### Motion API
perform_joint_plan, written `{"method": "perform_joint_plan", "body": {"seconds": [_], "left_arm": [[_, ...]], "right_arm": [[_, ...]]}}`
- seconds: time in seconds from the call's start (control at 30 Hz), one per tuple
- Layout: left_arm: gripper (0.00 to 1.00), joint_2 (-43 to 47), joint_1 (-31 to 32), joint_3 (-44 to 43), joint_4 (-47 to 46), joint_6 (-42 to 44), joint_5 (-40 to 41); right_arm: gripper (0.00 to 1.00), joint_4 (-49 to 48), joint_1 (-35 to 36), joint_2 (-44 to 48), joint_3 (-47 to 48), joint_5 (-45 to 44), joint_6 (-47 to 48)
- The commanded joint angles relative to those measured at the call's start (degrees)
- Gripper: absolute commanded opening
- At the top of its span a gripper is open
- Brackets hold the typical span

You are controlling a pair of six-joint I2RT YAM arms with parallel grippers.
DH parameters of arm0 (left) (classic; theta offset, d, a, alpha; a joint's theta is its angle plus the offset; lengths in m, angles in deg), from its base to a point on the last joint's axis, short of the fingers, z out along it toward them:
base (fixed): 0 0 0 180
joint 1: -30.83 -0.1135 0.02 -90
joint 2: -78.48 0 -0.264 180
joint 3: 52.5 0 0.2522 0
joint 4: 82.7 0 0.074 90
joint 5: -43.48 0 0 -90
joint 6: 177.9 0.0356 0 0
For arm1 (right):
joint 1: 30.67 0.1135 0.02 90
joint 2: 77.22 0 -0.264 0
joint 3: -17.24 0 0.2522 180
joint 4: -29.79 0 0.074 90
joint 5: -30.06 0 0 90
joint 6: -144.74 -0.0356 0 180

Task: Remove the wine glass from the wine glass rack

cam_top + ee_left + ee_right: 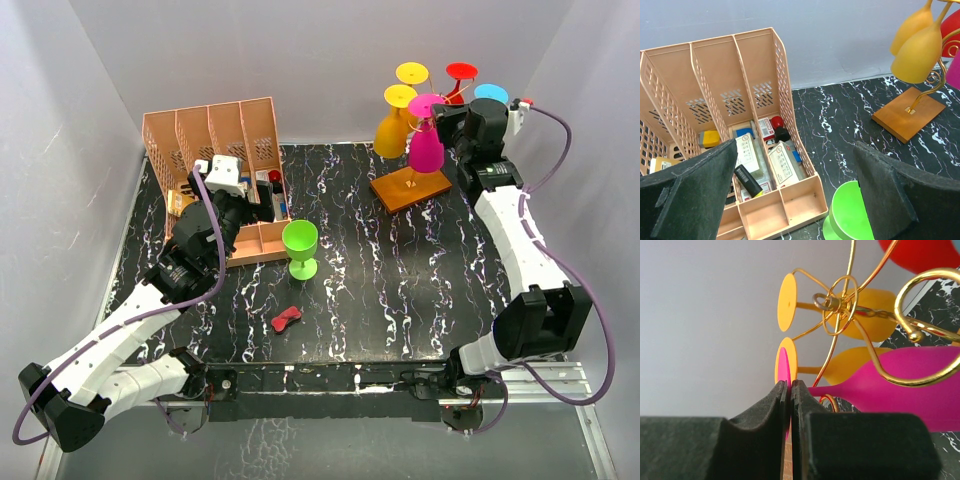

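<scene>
The wine glass rack is a gold wire stand (840,305) on an orange-brown wooden base (410,188) at the back right, also seen in the left wrist view (907,117). Several coloured glasses hang upside down from it. A magenta wine glass (426,150) hangs at the rack's front. My right gripper (437,110) is shut on the edge of its round foot (785,365), and its bowl (910,385) lies under a gold curl. My left gripper (800,200) is open, over the front of the pink organiser, holding nothing.
A green glass (300,245) stands upright mid-table, beside the left gripper's right finger (910,195). The pink slotted organiser (215,140) with small boxes and pens sits back left. A small red object (286,319) lies near the front. Yellow glasses (392,130), a red one (461,72) and a blue one (490,93) hang on the rack.
</scene>
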Motion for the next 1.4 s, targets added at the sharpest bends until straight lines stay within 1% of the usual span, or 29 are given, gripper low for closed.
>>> {"method": "perform_joint_plan", "body": {"seconds": [0.0,0.23,0.37,0.47,0.53,0.6,0.63,0.73,0.83,0.93,1.03,1.17,1.27,1.3,1.37], "left_arm": [[0.96,0.5,-0.2,-1.2,-0.2,-0.6,-0.2],[0.97,-0.3,-0.2,-1.3,0.1,-0.9,-0.4],[0.97,-0.7,-0.2,-1.5,0.4,-1.3,-0.8],[0.97,-0.8,-0.2,-1.6,0.4,-1.3,-0.9],[0.97,-0.9,-0.2,-1.6,0.5,-1.4,-0.9],[0.97,-0.9,-0.2,-1.6,0.6,-1.6,-0.9],[0.97,-0.9,-0.2,-1.7,0.6,-1.7,-1.0],[0.97,-1.1,-0.2,-1.5,0.6,-2.3,-1.4],[0.97,-1.6,-0.2,-1.5,0.8,-2.3,-1.1],[0.97,-2.1,-0.2,-1.9,1.5,-2.8,-0.5],[0.97,-2.1,-0.2,-1.7,1.5,-3.4,-0.8],[0.96,-1.5,0.2,0.7,-1.0,-3.0,0.8],[0.96,0.2,0.6,2.4,-1.6,-3.6,1.5],[0.96,0.9,0.6,2.8,-0.9,-4.7,1.4],[0.97,2.5,0.5,1.9,3.3,-11.2,1.0]], "right_arm": [[0.08,-0.9,-0.3,5.7,-0.8,-7.5,-2.8],[0.08,-1.6,-0.4,12.1,-7.5,-10.3,-5.9],[0.08,-1.5,-0.6,15.7,-10.0,-9.0,-6.6],[0.09,-1.7,-0.6,19.1,-12.8,-5.6,-5.3],[0.11,-3.3,-0.6,22.2,-16.2,-2.9,0.5],[0.11,-5.7,-0.6,26.3,-21.3,-1.9,10.2],[0.11,-6.2,-0.6,28.8,-24.2,-2.4,16.1],[0.08,-4.7,-0.6,38.6,-32.6,-4.5,29.4],[0.08,-4.6,-0.6,49.5,-42.3,-5.1,33.3],[0.08,-6.1,-0.6,58.5,-47.9,-3.4,32.5],[0.09,-7.0,-0.6,62.7,-50.4,-1.2,27.8],[0.09,-6.9,-0.6,62.7,-50.8,1.8,20.1],[0.09,-3.9,-0.6,61.4,-49.7,4.1,15.5],[0.09,-2.4,-0.7,61.1,-49.2,4.9,14.3],[0.10,-0.4,-0.6,61.6,-48.9,7.0,12.4]]}}
